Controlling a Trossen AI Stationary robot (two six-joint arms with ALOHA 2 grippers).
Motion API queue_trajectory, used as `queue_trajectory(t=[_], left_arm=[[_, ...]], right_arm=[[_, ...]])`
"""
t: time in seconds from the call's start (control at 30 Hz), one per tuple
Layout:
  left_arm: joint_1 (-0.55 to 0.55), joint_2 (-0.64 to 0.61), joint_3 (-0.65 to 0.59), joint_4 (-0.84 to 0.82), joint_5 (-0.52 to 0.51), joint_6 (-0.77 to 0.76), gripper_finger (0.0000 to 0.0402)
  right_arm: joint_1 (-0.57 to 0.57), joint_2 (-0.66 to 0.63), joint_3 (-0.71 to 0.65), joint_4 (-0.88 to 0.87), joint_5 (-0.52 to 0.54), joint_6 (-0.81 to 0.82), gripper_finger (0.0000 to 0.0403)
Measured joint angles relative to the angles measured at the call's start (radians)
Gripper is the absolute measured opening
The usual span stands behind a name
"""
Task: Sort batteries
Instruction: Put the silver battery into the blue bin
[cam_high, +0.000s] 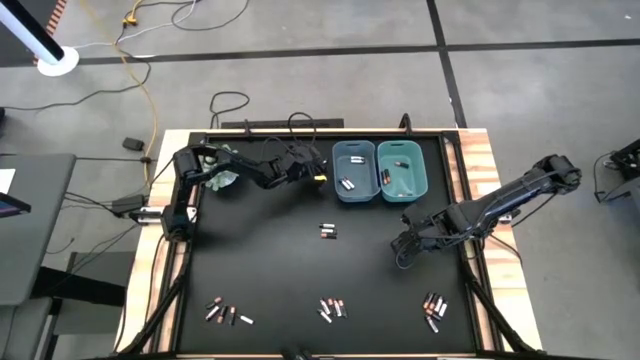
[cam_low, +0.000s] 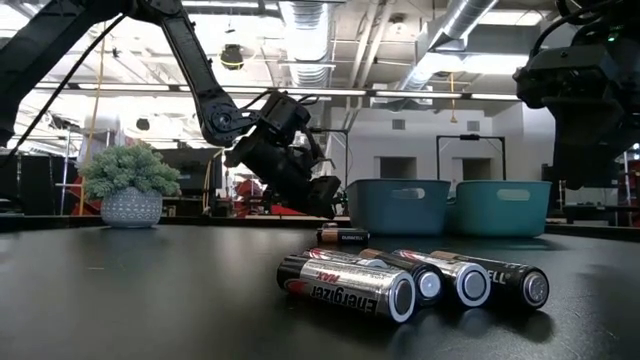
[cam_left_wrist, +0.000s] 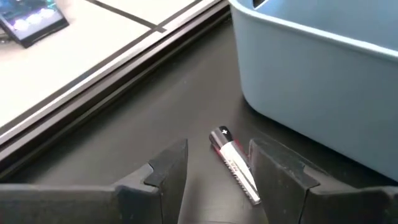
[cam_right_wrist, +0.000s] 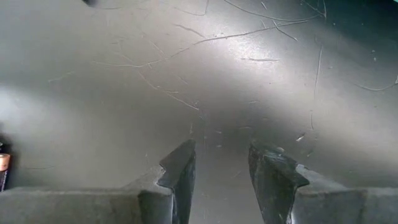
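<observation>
Only the left wrist view shows us a silver-and-red battery (cam_left_wrist: 235, 163) lying on the table between the left gripper's (cam_left_wrist: 217, 163) open fingers, beside a blue bin's (cam_left_wrist: 323, 93) wall. From above we see that gripper (cam_high: 322, 177) at the left bin (cam_high: 354, 171), both bins (cam_high: 402, 170) holding batteries. Loose batteries lie mid-table (cam_high: 328, 231) and in three near-edge clusters (cam_high: 228, 314) (cam_high: 332, 309) (cam_high: 434, 308). The right gripper (cam_high: 402, 245) sits over bare mat, fingers (cam_right_wrist: 180, 174) parted around nothing. The low view shows an Energizer label (cam_low: 345, 285) and a potted plant (cam_low: 130, 185).
</observation>
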Motion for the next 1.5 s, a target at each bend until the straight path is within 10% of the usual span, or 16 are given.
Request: queue_trajectory(t=[1.5], left_arm=[[0.050, 0.001, 0.136, -0.320, 0.208, 0.051, 0.0167]], right_arm=[[0.000, 0.000, -0.001, -0.006, 0.000, -0.001, 0.0163]])
